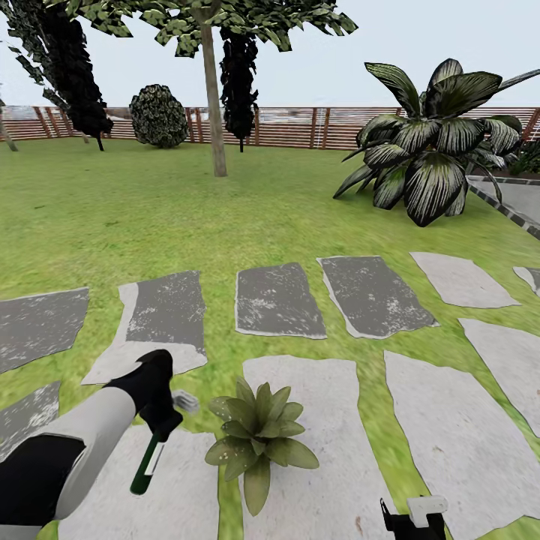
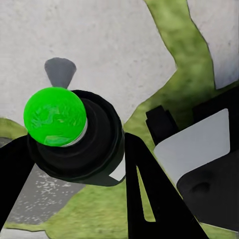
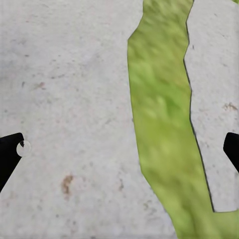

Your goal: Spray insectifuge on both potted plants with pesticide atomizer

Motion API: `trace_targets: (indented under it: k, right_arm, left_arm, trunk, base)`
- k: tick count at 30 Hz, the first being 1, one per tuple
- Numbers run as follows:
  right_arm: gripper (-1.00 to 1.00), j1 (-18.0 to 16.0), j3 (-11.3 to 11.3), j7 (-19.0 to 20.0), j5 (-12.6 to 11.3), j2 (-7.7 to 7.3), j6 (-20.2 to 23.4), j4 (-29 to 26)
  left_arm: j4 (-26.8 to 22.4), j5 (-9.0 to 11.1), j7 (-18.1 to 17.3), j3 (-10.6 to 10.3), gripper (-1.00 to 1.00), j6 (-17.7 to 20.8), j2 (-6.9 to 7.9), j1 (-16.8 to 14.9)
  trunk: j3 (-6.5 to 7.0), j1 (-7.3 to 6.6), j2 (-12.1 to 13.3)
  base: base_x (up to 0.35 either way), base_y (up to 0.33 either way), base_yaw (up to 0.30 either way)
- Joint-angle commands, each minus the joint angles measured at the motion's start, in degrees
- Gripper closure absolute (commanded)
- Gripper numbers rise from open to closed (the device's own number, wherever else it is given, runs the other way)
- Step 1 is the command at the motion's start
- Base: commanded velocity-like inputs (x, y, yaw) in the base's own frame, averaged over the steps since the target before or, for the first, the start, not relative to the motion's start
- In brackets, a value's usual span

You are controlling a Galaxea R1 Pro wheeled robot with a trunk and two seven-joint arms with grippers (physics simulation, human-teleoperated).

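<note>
Between the fingers of the left gripper (image 1: 159,429) sits the pesticide atomizer (image 1: 147,463), pinched near its neck, its dark-green body hanging down from the claw over a pale stepping stone (image 1: 142,499) and its whitish trigger head (image 1: 184,402) poking out toward the plant. From the left wrist camera the bottle's round green top knob faces the lens, the black fingers (image 2: 144,189) closed on either side of it. Just beside this claw, on its inner side, stands one potted plant (image 1: 259,435), a low rosette of pointed leaves; its pot is hidden under the foliage. The right gripper (image 3: 119,149) hangs spread wide and holding nothing, above pale stone and a strip of grass (image 3: 162,124). Well beyond both claws, a large striped-leaf plant (image 1: 431,142) and a slatted fence (image 1: 292,126) stand on the lawn.
</note>
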Motion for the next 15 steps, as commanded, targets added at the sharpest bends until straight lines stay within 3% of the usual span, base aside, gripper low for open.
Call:
trace_targets:
  k: [1, 15]
  right_arm:
    - [-1.00, -0.02, 0.52, -0.09, -0.55, 0.00, -0.15, 0.02]
    - [-1.00, -0.02, 0.55, -0.09, -0.55, 0.03, -0.14, 0.02]
  left_arm:
    - [-0.16, -0.41, -0.60, -0.07, 1.00, 0.44, 0.02, -0.18]
    - [-0.32, -0.33, -0.66, -0.47, 1.00, -0.09, -0.15, -0.29]
  trunk:
    - [-0.05, -0.01, -0.02]
    - [-0.05, -0.01, -0.02]
  base:
    - [0.000, 0.000, 0.000]
    - [0.000, 0.000, 0.000]
